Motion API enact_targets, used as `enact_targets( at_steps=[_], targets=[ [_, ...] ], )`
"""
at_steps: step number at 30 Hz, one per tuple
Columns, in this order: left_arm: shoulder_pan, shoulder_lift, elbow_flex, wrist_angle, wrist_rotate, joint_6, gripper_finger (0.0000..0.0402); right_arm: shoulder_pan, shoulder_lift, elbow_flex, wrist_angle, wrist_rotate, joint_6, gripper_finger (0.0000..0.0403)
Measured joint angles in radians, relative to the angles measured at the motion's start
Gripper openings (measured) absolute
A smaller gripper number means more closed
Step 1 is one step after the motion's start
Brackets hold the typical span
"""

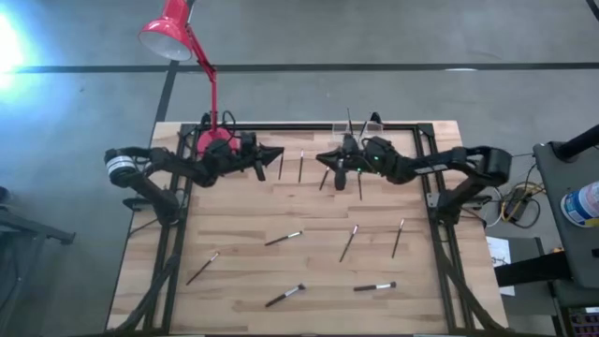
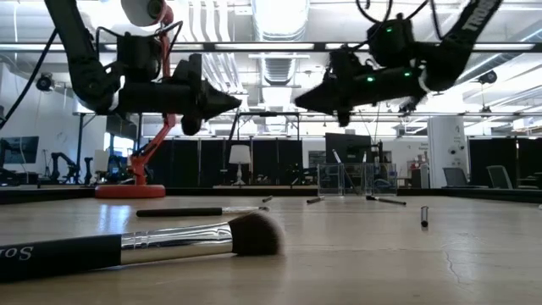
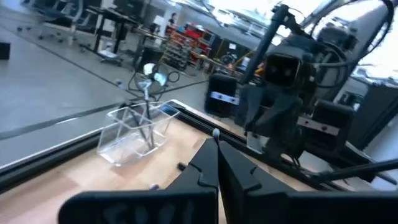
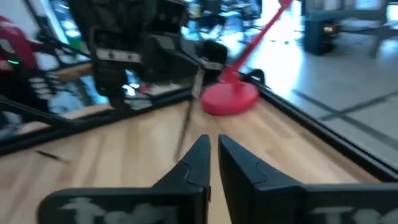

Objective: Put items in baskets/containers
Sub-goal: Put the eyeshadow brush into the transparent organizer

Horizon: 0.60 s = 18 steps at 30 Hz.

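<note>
We take this as a handover between pincers. Our left pincer (image 1: 278,150) hangs above the counter (image 1: 243,225) with fingers pressed together, holding a thin makeup brush, the red lamp base (image 1: 211,142) just behind it and two makeup brushes (image 1: 300,165) lying just ahead of its tip. Our right pincer (image 1: 321,157) faces it, nearly shut and empty, the clear organiser (image 1: 357,126) close behind it with a few brushes standing inside. Six more brushes (image 1: 348,243) lie well below both. Next, the right pincer must open, move across and take the brush from the left.
</note>
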Motion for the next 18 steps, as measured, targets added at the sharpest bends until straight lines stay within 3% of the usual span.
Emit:
enact_targets(
  at_steps=[12,18],
  targets=[
    [-0.048,0.000,0.024,0.030,-0.005,0.032,0.0000,0.048,0.224,0.233,-0.009,-0.055,0.024,0.0137],
    [-0.056,0.000,0.025,0.035,-0.005,0.041,0.0000,0.050,0.287,0.314,-0.013,-0.061,0.046,0.0159]
  ],
)
